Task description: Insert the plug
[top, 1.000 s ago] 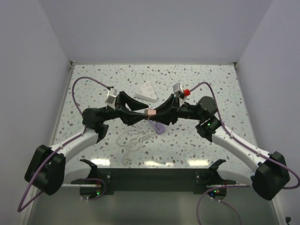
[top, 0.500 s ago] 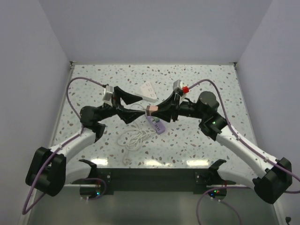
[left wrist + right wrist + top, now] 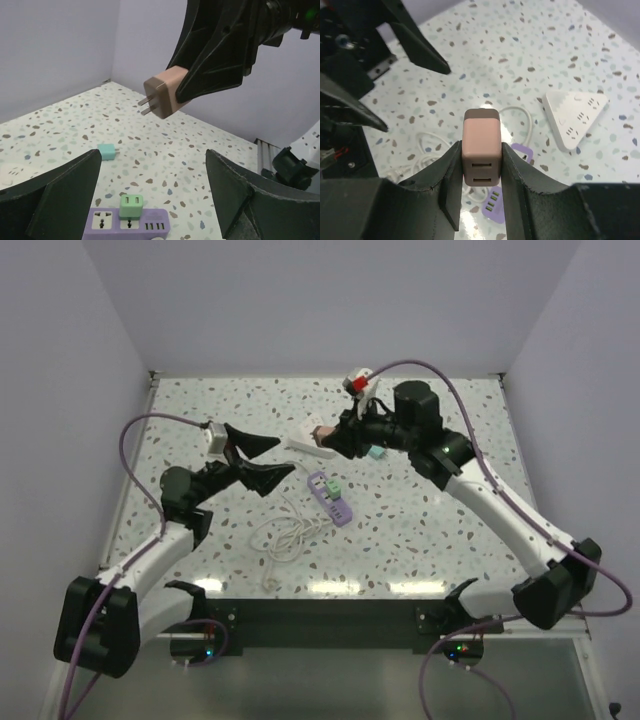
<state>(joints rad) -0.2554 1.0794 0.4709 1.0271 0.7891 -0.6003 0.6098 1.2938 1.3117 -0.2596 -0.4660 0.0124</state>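
My right gripper [image 3: 325, 432] is shut on a pink plug [image 3: 481, 147] and holds it in the air, behind and above the purple power strip [image 3: 332, 500]. In the left wrist view the pink plug [image 3: 165, 92] has its prongs pointing left. A green plug [image 3: 131, 206] sits in the purple strip [image 3: 150, 226]. My left gripper [image 3: 268, 462] is open and empty, left of the strip, with both fingers [image 3: 65, 195] wide apart. The strip [image 3: 492, 206] lies below the held plug.
A teal plug [image 3: 375, 453] lies loose on the table, also in the left wrist view [image 3: 106, 151]. A white triangular power strip [image 3: 310, 445] lies at the back centre, also in the right wrist view [image 3: 575, 112]. A white coiled cable [image 3: 285, 532] lies near the front.
The two grippers were together at the pink plug. The left gripper opened and drew back to the left. The right gripper moved to the back with the plug.
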